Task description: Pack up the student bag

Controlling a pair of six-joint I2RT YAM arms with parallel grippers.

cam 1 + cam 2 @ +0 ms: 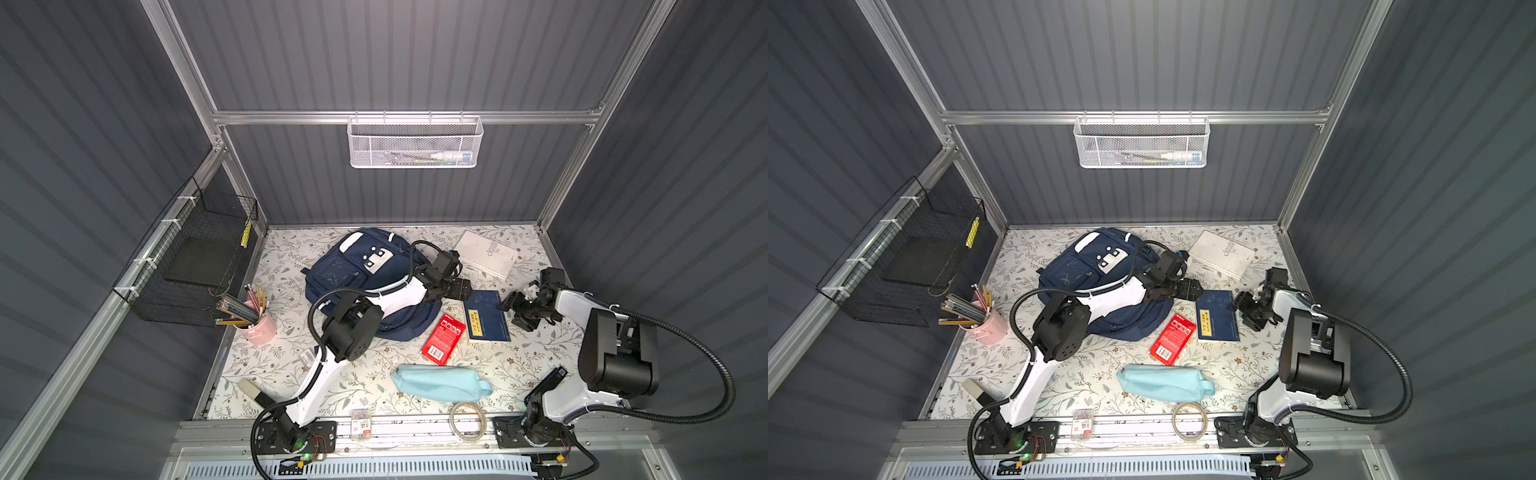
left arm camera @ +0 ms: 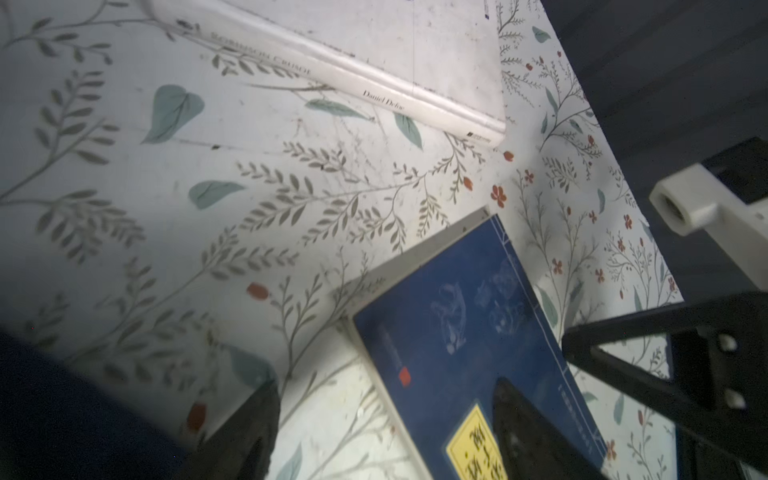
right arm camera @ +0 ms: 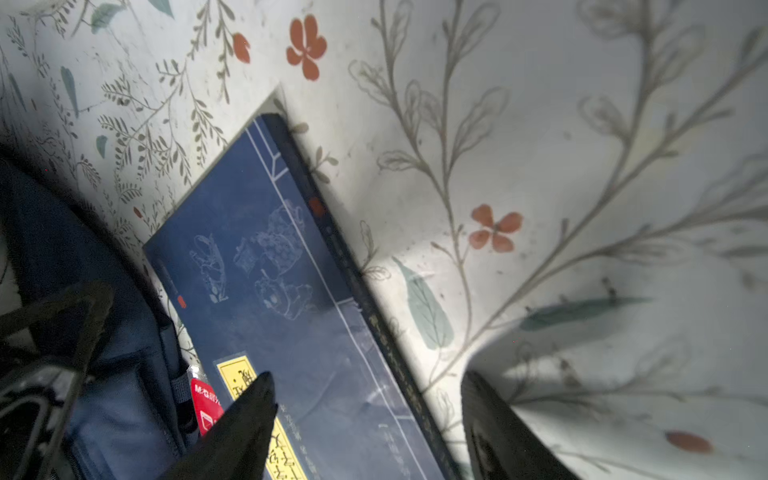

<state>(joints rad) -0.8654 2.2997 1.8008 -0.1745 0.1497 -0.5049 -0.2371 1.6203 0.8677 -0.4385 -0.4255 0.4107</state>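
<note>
I see the left pincer and right pincer both spread empty at the blue book beside the student bag.

Two books, one backpack, one pouch, one red box, perhaps ten pencils.

Both top views look steeply down from high above the front edge of the counter, facing the back wall. They stand far enough off to hold the whole counter, and they share nearly the same scene, shifted slightly sideways. The left wrist camera hangs low, looking past the left claw toward the back right corner, over the blue book and the white book. The right wrist camera, nearer still, looks down past the right claw at that same blue book.
</note>
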